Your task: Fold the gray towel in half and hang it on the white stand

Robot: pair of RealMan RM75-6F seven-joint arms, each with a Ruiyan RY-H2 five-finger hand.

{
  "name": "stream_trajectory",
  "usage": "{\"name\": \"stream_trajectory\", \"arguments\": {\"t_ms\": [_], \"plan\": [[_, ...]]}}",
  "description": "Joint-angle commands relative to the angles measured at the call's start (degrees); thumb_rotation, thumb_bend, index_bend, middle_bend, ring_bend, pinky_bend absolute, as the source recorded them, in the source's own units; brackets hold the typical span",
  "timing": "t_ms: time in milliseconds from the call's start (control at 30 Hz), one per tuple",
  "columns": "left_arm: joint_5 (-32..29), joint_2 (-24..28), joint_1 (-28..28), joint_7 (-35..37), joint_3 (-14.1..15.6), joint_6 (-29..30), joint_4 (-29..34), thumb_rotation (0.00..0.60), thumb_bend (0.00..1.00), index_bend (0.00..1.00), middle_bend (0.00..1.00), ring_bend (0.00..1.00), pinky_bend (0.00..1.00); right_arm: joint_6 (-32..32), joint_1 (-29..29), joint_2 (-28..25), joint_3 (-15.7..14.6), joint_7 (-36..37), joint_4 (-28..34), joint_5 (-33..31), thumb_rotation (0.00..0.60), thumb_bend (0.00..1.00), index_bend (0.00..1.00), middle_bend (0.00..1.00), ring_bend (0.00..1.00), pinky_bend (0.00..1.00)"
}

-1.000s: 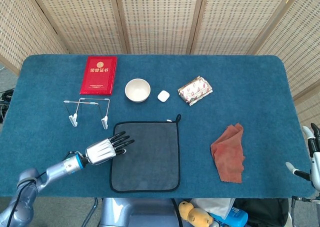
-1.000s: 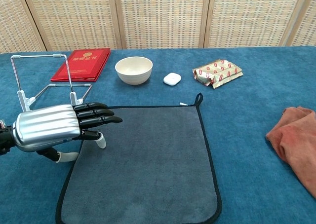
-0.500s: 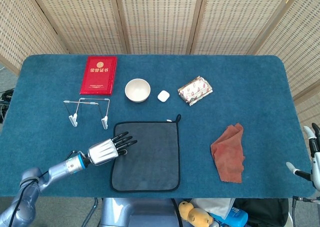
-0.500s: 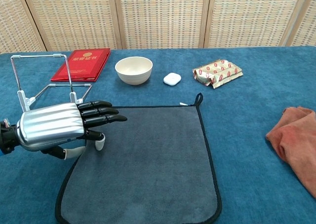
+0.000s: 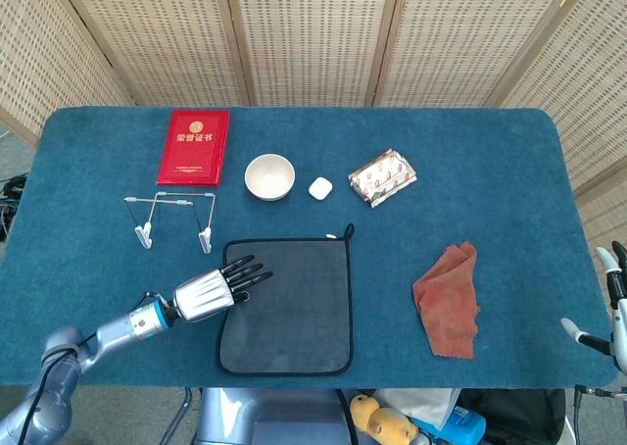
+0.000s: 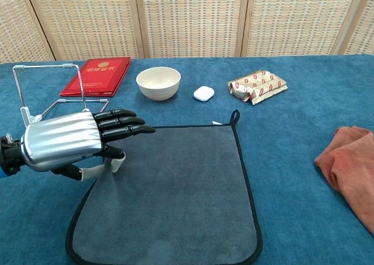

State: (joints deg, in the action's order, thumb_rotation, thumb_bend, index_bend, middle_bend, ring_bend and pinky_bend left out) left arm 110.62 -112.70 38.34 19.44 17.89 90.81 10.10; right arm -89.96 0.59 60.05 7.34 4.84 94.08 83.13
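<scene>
While the gray towel (image 5: 286,306) lies flat and unfolded on the blue table (image 5: 490,161) near the front edge, the left hand (image 5: 208,292) is over its left border with the black fingers (image 6: 123,124) stretched out together above the cloth, and the thumb seems to touch the edge, but I cannot tell if it really holds it. The white stand (image 5: 174,219) is just behind the towel's left corner; the right hand (image 5: 613,303) shows only partly at the table's right edge, its state unclear
</scene>
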Motion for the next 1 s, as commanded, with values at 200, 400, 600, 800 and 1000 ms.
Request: {"name": "stream_trajectory", "arguments": {"t_ms": [200,400,600,800,1000], "plan": [[-0.2,-1.0,3.7,-2.1,-0.6,1.5,0.5,0.600,0.48,0.67,0.00,0.00,0.06,0.0,0.0,-0.2,0.0,0.4,0.2,0.1,0.600,0.00,0.00,0.00,0.00,0.00],[-0.6,-2.8,6.5,-3.7,-1.3,0.7,1.3,0.600,0.48,0.67,0.00,0.00,0.07,0.2,0.0,-0.5,0.0,1.1,0.2,-0.1,0.600,0.00,0.00,0.00,0.00,0.00],[-1.4,-5.0,9.3,-4.1,-2.4,-0.8,1.9,0.600,0.47,0.67,0.00,0.00,0.07,0.7,0.1,-0.7,0.2,1.9,0.0,-0.6,0.600,0.00,0.00,0.00,0.00,0.00],[-1.9,-7.4,11.9,-4.9,-3.1,-3.1,1.8,0.600,0.47,0.67,0.00,0.00,0.07,1.4,0.3,-0.9,0.3,2.9,-0.5,-1.1,0.600,0.00,0.00,0.00,0.00,0.00],[-3.0,-10.4,15.1,-5.2,-4.3,-6.7,1.3,0.600,0.47,0.67,0.00,0.00,0.09,1.9,0.5,-0.9,0.3,3.1,-0.7,-1.4,0.600,0.00,0.00,0.00,0.00,0.00]]}}
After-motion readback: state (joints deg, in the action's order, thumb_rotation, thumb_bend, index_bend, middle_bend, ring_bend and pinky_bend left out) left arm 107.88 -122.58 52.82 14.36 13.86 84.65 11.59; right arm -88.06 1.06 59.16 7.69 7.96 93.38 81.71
